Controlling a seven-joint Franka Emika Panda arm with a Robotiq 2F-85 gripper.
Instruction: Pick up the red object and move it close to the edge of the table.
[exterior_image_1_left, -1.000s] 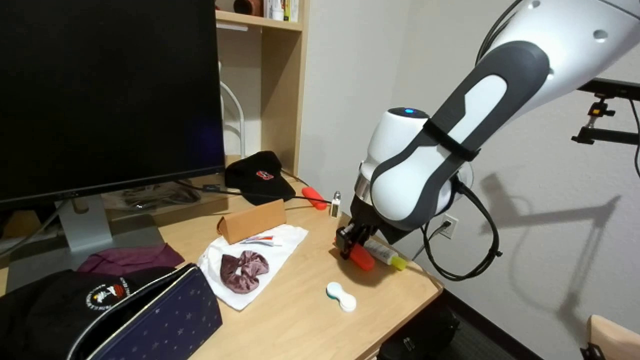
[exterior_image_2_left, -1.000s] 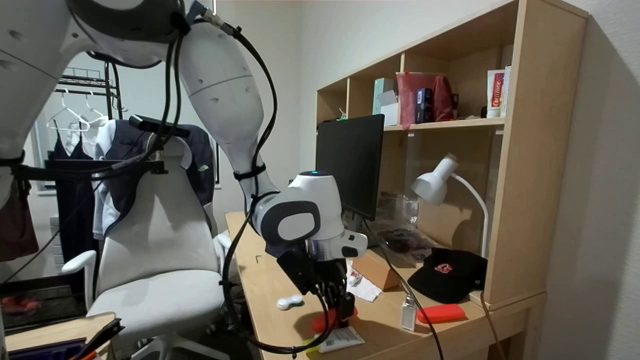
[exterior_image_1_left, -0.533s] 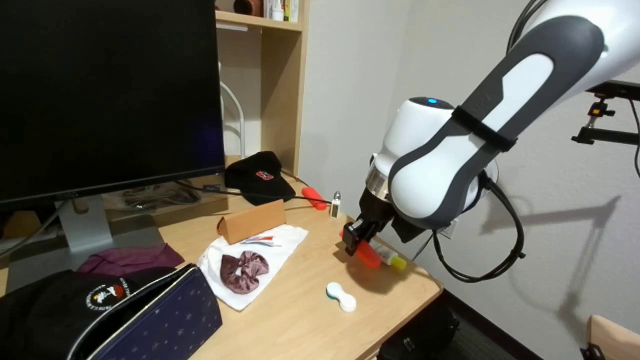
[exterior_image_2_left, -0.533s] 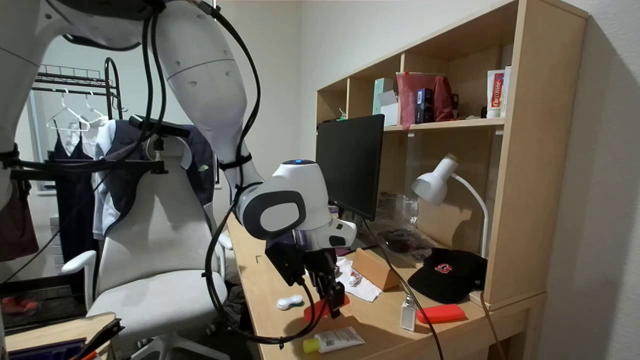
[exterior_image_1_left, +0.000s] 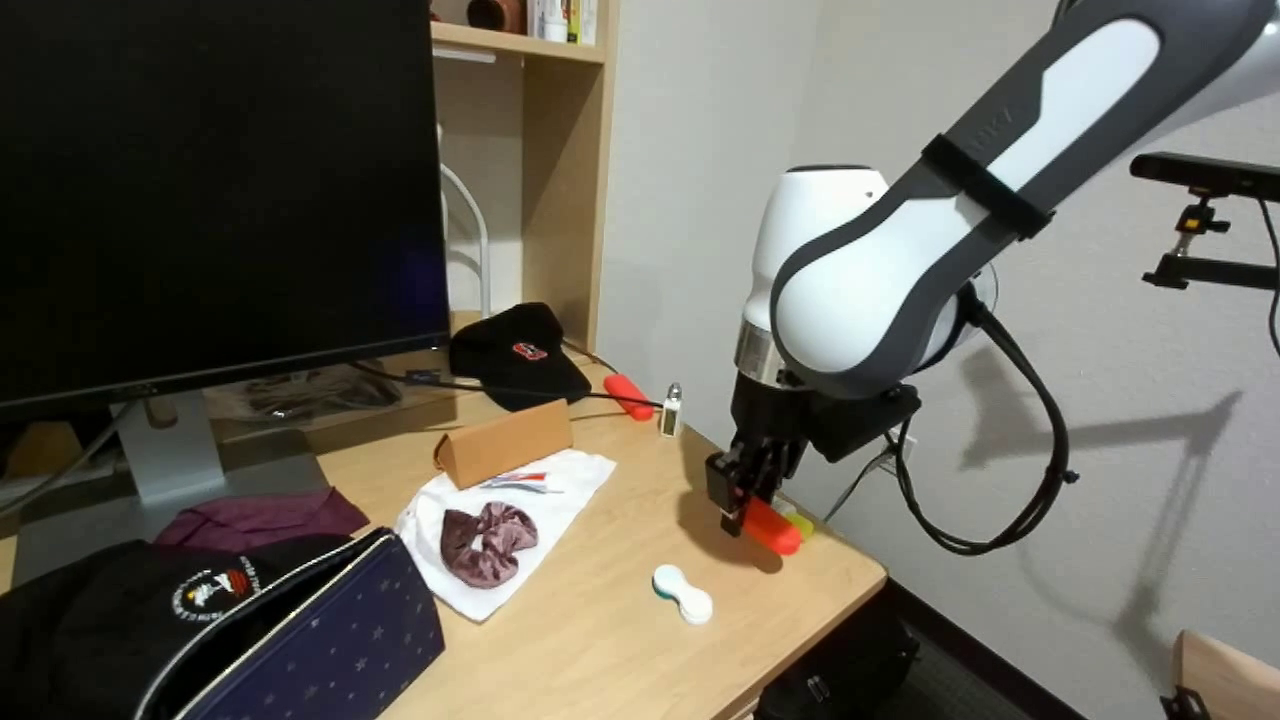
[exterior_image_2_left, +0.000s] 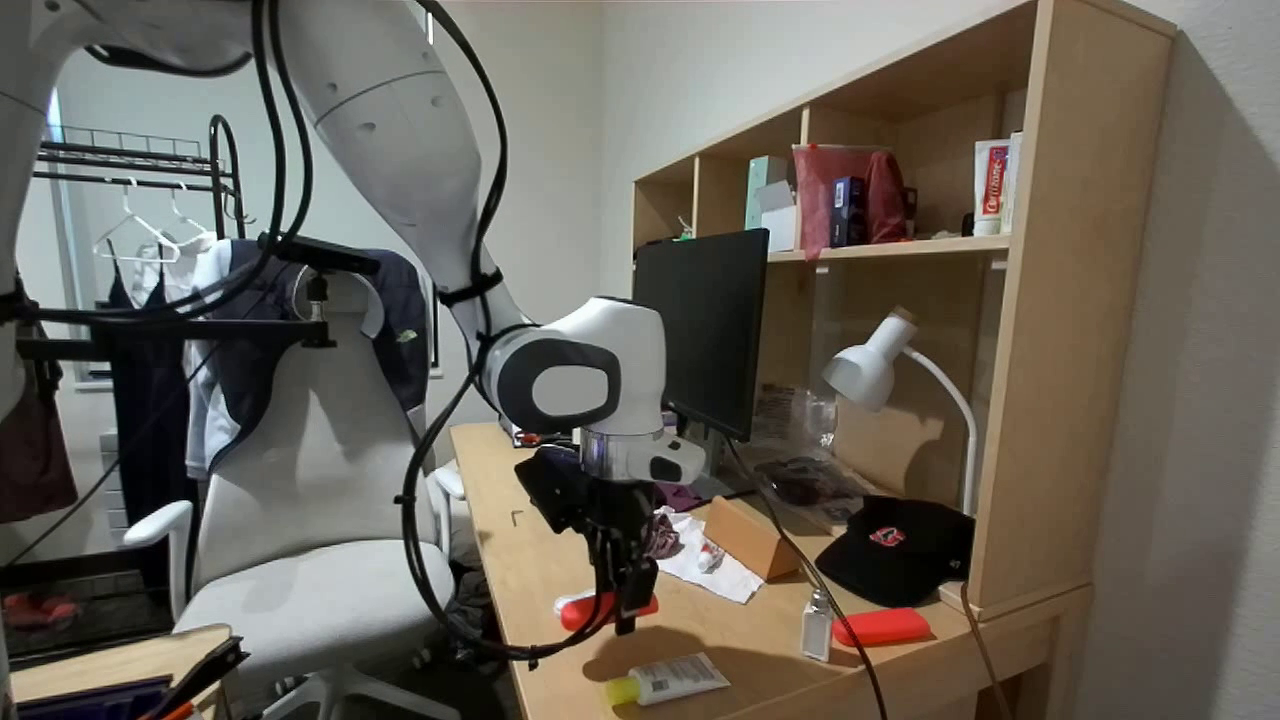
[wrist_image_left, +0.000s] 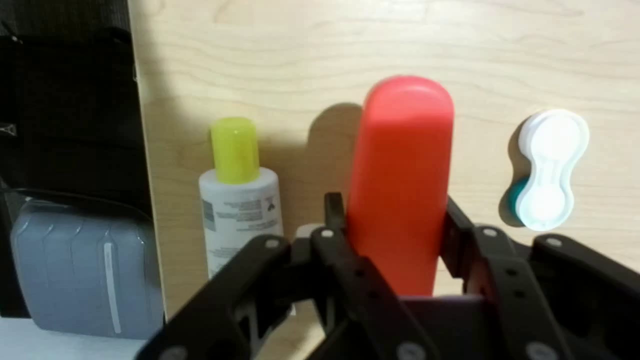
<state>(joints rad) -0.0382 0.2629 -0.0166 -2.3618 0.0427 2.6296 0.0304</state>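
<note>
Gripped the red bar in the end effector above the worktop, seemingly mid-carry, and next probably needed lowering near the edge at nine o'clock in the wrist view.

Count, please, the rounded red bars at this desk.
2. One red bar is in the claw above the desk; the second red bar lies on it beside a small glass bottle, near the baseball cap. Others may be hidden.
</note>
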